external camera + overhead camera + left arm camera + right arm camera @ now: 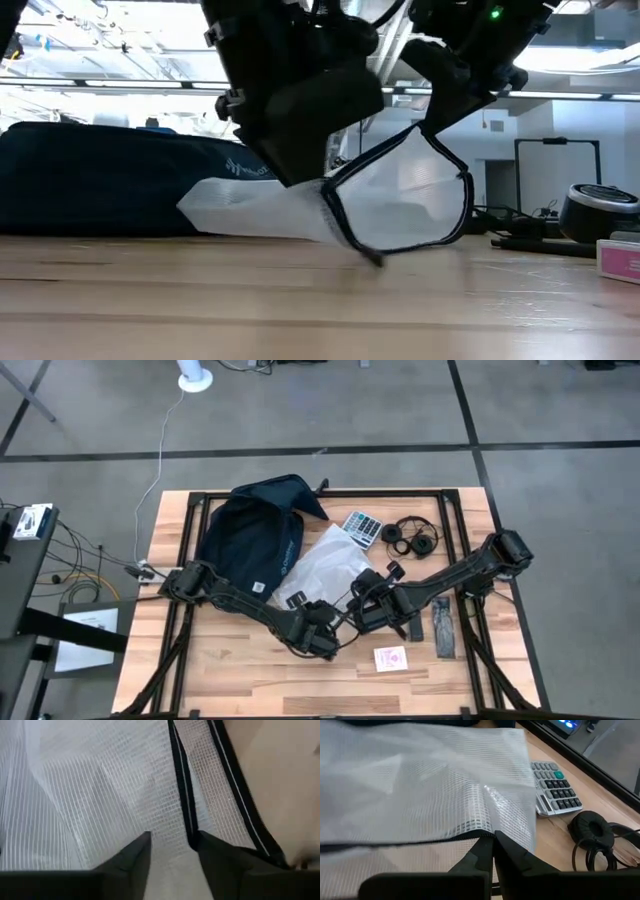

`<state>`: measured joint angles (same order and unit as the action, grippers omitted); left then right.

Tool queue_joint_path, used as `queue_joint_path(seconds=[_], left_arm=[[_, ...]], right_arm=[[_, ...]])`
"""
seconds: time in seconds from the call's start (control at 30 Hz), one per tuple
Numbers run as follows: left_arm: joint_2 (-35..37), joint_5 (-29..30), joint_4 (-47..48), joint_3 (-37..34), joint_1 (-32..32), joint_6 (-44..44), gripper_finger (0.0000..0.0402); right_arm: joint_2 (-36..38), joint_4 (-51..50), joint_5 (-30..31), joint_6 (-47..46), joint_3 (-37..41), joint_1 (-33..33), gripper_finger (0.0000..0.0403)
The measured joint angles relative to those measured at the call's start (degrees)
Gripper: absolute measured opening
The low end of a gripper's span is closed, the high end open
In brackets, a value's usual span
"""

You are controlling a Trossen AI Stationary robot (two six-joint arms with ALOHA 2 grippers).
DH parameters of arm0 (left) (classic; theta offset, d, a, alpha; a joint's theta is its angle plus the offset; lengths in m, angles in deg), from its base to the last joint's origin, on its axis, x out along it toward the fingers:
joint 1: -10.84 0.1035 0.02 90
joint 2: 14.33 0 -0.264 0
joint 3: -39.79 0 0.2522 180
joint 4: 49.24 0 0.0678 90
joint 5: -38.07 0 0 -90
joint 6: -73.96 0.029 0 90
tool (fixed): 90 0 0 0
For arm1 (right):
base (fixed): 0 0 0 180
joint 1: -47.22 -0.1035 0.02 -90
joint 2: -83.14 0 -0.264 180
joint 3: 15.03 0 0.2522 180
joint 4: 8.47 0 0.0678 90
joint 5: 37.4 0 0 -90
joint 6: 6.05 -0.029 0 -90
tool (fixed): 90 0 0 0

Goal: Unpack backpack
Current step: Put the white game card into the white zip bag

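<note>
The dark navy backpack [250, 530] lies flat at the table's far left. A clear mesh pouch [325, 565] with a black zip edge lies partly on it, reaching toward the table's middle. My right gripper [493, 842] is shut on the pouch's zip edge and holds the mouth up as an open loop [400, 195]. My left gripper [172, 845] is open at the pouch's near end. One of its fingers stands on each side of the black edge [186, 815]. My left gripper slants down over the pouch's mouth end, and the black edge [192, 836] runs up to the inner side of one finger [210, 850]. I cannot tell whether it touches. My right gripper pinches the pouch's black zip edge [470, 838] between its two fingers, slanting down from the table's right. That edge is lifted and the mouth hangs open below it [428, 130]. The pouch's lower side rests on the table [350, 240].
A calculator [361, 528] and black headphones [415, 538] lie at the far right. A dark flat object [444, 625] and a pink card [391, 658] lie near the right front. Bare wood shows along the near edge.
</note>
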<state>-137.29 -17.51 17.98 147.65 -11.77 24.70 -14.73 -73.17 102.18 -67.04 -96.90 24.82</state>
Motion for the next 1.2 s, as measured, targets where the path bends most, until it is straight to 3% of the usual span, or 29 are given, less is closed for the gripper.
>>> queue_joint_path(seconds=[0.13, 0.2, 0.37, 0.73, 0.87, 1.03, 1.2], left_arm=[[0.0, -1.7, -1.2, 0.0, 0.0, 4.8, 0.0031], [0.5, -2.9, -3.0, -0.1, -0.1, 6.8, 0.001], [2.8, -5.2, -7.5, -0.1, 0.0, 9.4, 0.0002], [9.4, -6.0, -6.0, -0.1, 2.1, 11.8, 0.0], [11.0, -11.7, -4.7, -0.1, 3.5, 13.3, 0.0], [12.3, -22.1, -4.4, -0.1, 4.3, 16.8, 0.0], [13.3, -24.2, -3.5, -0.1, 3.6, 21.9, 0.0]], right_arm=[[0.0, -0.8, -1.1, 1.3, 0.0, -1.0, 0.0], [0.1, -1.0, -2.5, 2.8, 0.0, -1.3, 0.0003], [3.8, -1.1, -8.7, 5.4, 0.0, -2.8, 0.0044], [20.8, -1.0, -9.1, 7.3, -0.1, -12.6, 0.0154], [23.7, -0.9, -9.3, 7.0, -0.1, -18.5, 0.0165], [22.8, -0.7, -12.1, -0.8, -0.1, -26.8, 0.0163], [19.0, -0.7, -12.4, -13.7, -0.1, -32.2, 0.0156]])
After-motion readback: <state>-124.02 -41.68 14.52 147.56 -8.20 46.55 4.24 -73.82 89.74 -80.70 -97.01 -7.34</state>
